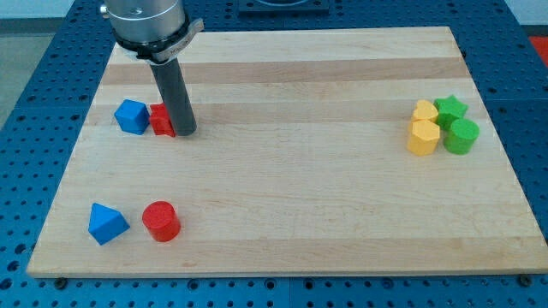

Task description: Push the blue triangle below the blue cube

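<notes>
One blue triangle (107,223) sits below blue cube (131,116).

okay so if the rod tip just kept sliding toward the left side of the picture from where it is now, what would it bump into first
Most likely the red block: my tip sits right against its right side, possibly already touching. The blue cube lies just beyond it on the left, so it would come next. The exact contact is hard to judge from this single view.

No text, label, brand, number or sign is showing legibly anywhere: nothing is printed on the wooden board (291,171), and the coloured blocks and the dark rod are carrying no markings that can be read.
</notes>
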Controlling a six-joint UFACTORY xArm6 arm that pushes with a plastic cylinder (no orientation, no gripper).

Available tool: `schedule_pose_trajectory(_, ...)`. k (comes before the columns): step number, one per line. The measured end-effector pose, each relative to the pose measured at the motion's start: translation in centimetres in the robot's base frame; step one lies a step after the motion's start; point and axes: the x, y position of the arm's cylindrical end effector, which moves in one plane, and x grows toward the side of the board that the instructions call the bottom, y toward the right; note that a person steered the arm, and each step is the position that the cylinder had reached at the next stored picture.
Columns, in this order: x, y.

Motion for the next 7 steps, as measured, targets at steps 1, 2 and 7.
schedule_pose_trajectory(1, 0.5, 0.6)
schedule_pose_trajectory(2, 2.9, 3.5)
schedule_pose_trajectory(7, 20.2, 4.2)
